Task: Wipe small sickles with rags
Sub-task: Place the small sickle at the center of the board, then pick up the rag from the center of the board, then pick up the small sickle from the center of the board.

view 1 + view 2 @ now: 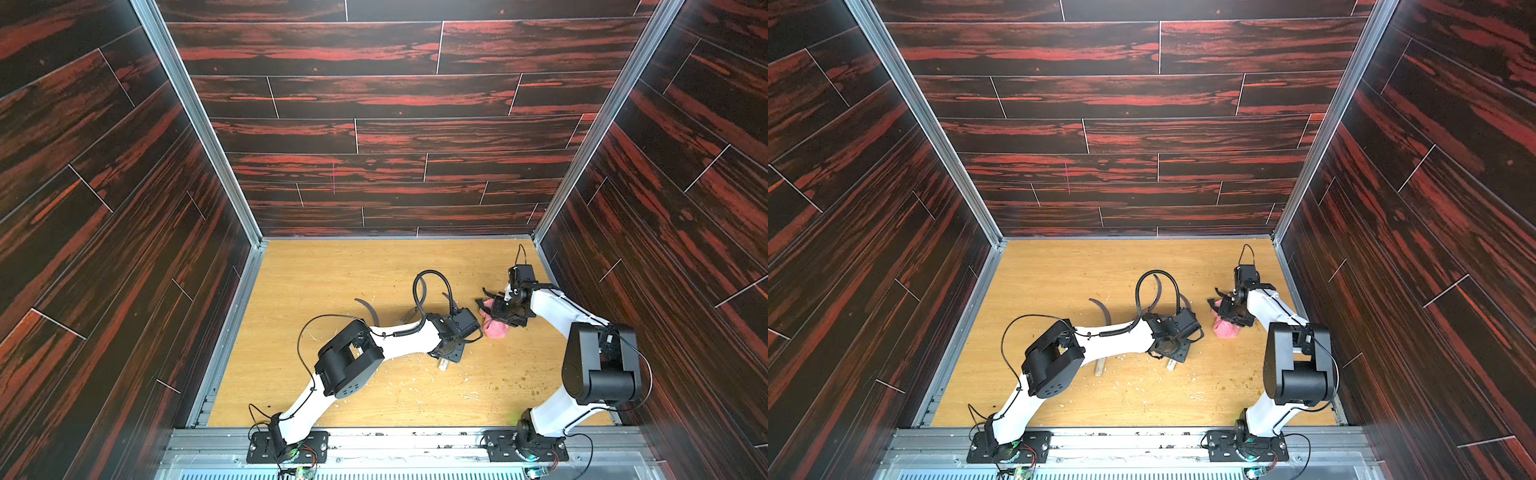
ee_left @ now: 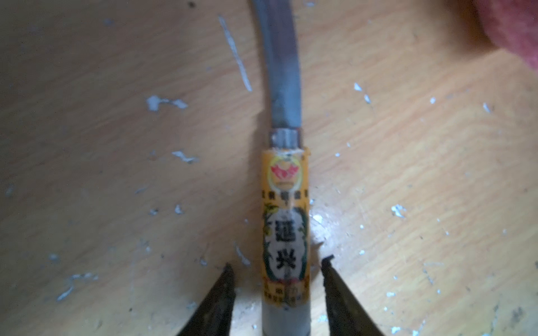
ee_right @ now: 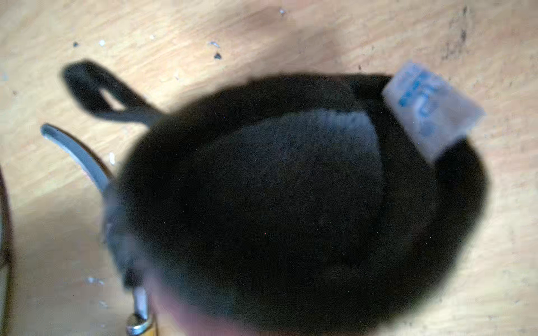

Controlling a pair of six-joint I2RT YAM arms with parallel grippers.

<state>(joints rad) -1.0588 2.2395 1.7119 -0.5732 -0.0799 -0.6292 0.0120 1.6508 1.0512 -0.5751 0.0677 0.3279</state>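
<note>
No wiping goes on at this moment; I judge the task to be between two steps. A sickle (image 2: 285, 227) with a yellow label lies flat on the table (image 1: 332, 274), in the middle of the left wrist view. The left fingers (image 2: 224, 293) stand apart, one on each side of its handle with a gap on both sides, so they hold nothing. The rag (image 1: 494, 328) is held up in the right gripper, right of centre in both top views, under the end of the right arm (image 1: 557, 307). A dark blur fills about half of the right wrist view. The fingers of that arm are clamped on the rag. A blade tip comes out just beside the rag in that view.

The blade looks grey with dull streaks. How many sickles are wiped I cannot tell.

Count: three sickles. The other two show in a top view mainly by their blades, the left blade (image 1: 1102, 311) and the middle blade (image 1: 1160, 289). There is one rag and two arms.
</note>
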